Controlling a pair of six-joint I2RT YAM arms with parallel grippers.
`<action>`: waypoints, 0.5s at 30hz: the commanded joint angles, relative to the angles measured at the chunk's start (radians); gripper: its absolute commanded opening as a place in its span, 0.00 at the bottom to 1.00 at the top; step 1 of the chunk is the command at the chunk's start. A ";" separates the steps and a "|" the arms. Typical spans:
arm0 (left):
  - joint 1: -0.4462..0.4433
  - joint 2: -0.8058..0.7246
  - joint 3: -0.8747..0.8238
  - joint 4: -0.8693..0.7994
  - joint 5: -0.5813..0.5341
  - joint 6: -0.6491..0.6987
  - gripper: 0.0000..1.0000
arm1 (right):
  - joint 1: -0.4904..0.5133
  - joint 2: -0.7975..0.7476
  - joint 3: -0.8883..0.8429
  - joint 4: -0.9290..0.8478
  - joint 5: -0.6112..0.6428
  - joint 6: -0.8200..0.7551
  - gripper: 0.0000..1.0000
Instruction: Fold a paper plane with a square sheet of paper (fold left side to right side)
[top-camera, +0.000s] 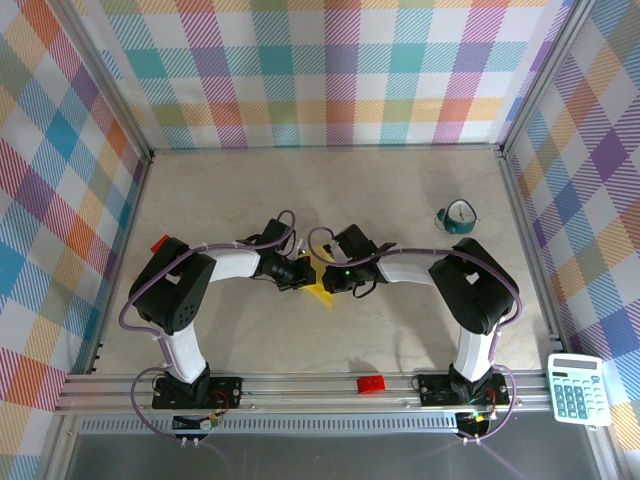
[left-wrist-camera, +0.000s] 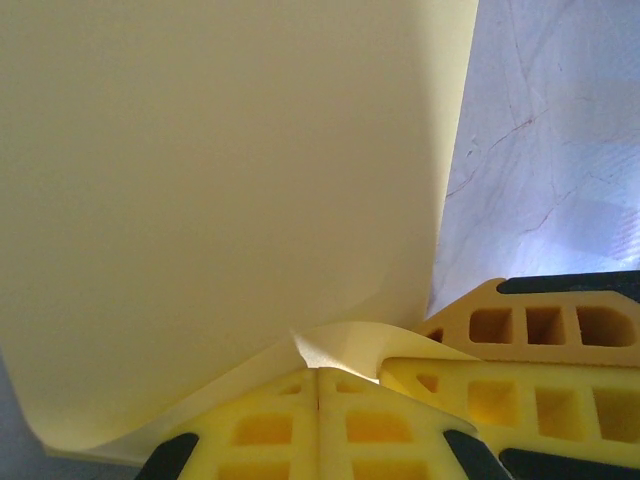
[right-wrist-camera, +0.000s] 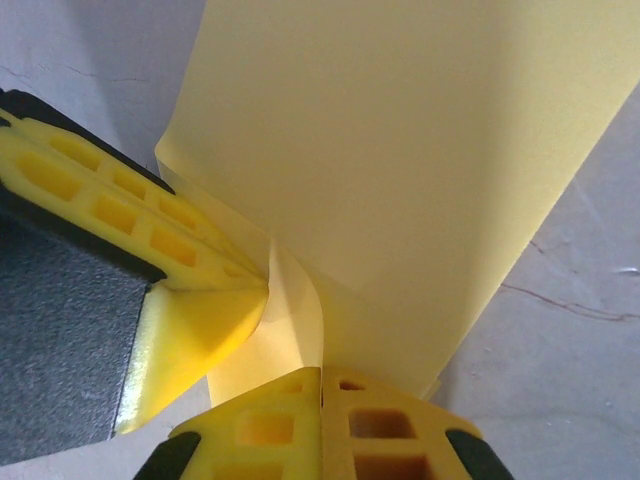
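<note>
For a clean fold, I judge the pinched side should swing across and meet the opposite edge squarely (corners matched before any crease is pressed). The left gripper (left-wrist-camera: 318, 405) is fully closed, pinching the square sheet of paper (left-wrist-camera: 220, 180). The right gripper (right-wrist-camera: 322, 400) is likewise clamped on it. The sheet sits between them mid-table (top-camera: 250, 190), closer to the near edge.

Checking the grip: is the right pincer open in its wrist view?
No, the right pincer is shut on the square sheet of paper.

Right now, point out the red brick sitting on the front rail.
The red brick between the arm bases, on the rail; the other red brick lies on the table beside the left arm.
</note>
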 joint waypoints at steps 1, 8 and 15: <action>-0.009 0.030 -0.033 -0.049 -0.059 0.020 0.02 | -0.010 0.046 -0.012 -0.070 0.028 0.006 0.00; -0.009 0.035 -0.042 -0.067 -0.082 0.024 0.01 | -0.025 0.003 0.017 -0.059 -0.004 0.024 0.07; -0.009 0.036 -0.041 -0.072 -0.090 0.025 0.01 | -0.075 -0.081 0.023 -0.078 -0.028 0.037 0.24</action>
